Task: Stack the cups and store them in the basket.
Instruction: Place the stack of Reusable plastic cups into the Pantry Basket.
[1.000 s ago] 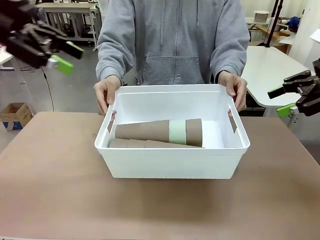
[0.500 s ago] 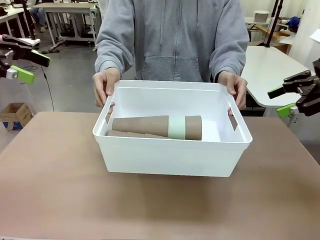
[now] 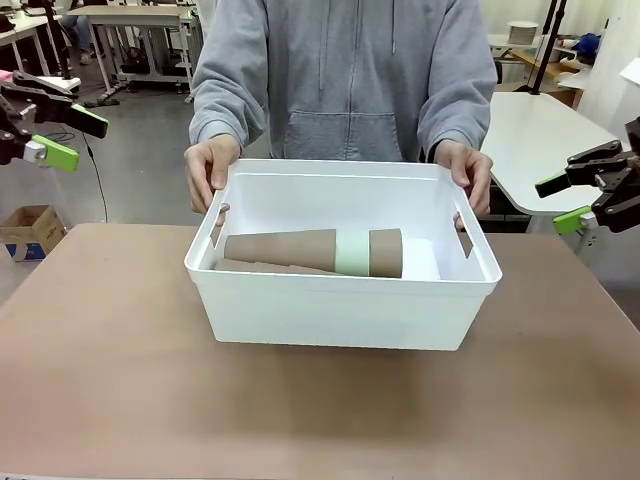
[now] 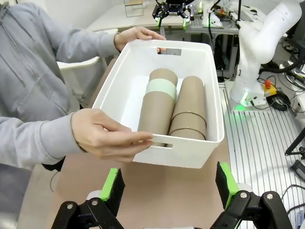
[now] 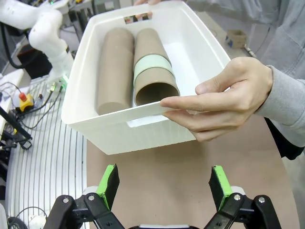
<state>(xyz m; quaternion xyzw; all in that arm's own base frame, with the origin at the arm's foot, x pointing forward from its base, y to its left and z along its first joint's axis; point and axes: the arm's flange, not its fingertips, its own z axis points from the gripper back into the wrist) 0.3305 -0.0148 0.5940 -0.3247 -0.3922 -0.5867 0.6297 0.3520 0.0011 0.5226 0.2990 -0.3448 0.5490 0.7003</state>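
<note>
From the front I see the basket (image 3: 340,300) near the table's (image 3: 100,380) middle, held up clear of the table, a person's hand (image 3: 208,172) on the rim at 10 o'clock and the other hand (image 3: 468,172) at 2 o'clock. The cups (image 3: 315,252) lie on their sides inside it in two nested stacks, side by side; the farther stack has a mint cup (image 3: 352,253) banded between brown ones, its open mouth toward 3 o'clock. The nearer stack is mostly hidden behind the basket's front wall.

My left gripper (image 3: 62,133) hangs off the table's edge at 9 o'clock, jaws spread wide with nothing between them. My right gripper (image 3: 562,203) hangs at 3 o'clock beyond the table, jaws likewise wide apart and empty. Both are well apart from the basket.

In the left wrist view the fingers (image 4: 112,191) frame the basket's short side, where the person's hand pinches the rim above the slot handle and blocks that end. In the right wrist view the other hand clamps the opposite rim, covering it the same way.

Around: a cardboard box (image 3: 28,230) on the floor at 9 o'clock, a white table (image 3: 545,130) behind at 2 o'clock, benches (image 3: 130,30) at 11 o'clock.
</note>
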